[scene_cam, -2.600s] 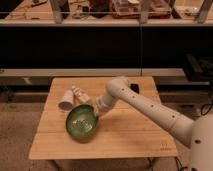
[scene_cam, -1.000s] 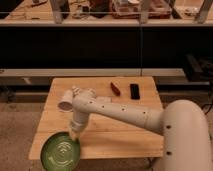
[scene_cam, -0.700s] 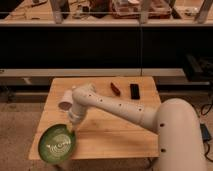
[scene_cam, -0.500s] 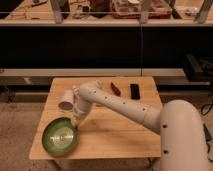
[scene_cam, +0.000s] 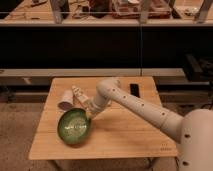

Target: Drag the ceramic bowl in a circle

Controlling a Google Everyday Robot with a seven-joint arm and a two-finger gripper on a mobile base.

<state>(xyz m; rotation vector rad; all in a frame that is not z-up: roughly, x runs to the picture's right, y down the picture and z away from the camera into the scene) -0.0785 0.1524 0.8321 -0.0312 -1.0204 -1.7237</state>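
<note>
With finger spread indiscernible, the gripper [scene_cam: 88, 113] is dragging the ceramic bowl [scene_cam: 74, 126] by its right rim, risking collision with the white cup [scene_cam: 66, 100] just beyond.

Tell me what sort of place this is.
Probably a robotics lab or workshop: a wooden table serves as a test surface, cluttered workbenches stand behind, and the robot's pincer grips the ceramic bowl's rim beside a white cup.
</note>
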